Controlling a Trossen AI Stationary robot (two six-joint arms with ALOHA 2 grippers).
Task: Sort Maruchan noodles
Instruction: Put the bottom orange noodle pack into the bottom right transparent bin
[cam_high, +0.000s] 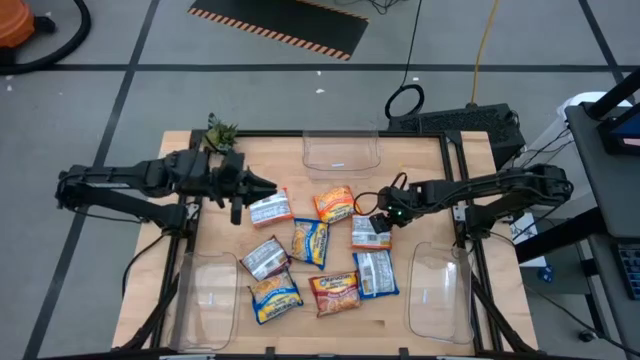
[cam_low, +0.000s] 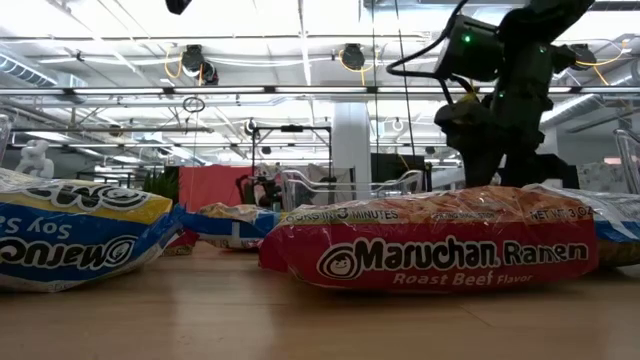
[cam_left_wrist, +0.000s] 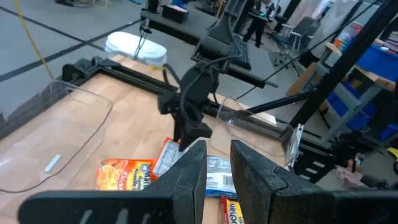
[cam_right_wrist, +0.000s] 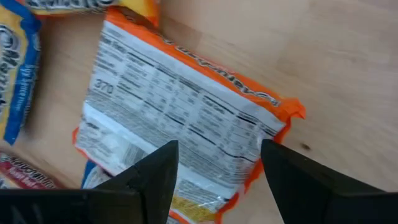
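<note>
Several Maruchan packets lie flat mid-table: two white-and-orange ones (cam_high: 270, 208), an orange one (cam_high: 334, 203), blue-and-yellow ones (cam_high: 311, 240) (cam_high: 275, 295), a silver one (cam_high: 265, 257), a blue-and-white one (cam_high: 376, 272) and a red Roast Beef one (cam_high: 336, 290) (cam_low: 430, 250). My right gripper (cam_high: 381, 216) (cam_right_wrist: 217, 168) is open and hovers over a white-and-orange packet lying label side up (cam_high: 370, 232) (cam_right_wrist: 180, 118), one finger to each side. My left gripper (cam_high: 262, 186) (cam_left_wrist: 217, 168) is open with a narrow gap, raised beside the other white-and-orange packet.
Clear plastic bins sit at the far edge (cam_high: 342, 150), the near left (cam_high: 208, 300) and the near right (cam_high: 440, 290). A small plant (cam_high: 220, 133) stands at the far left corner. Bare wood shows between the packets and the bins.
</note>
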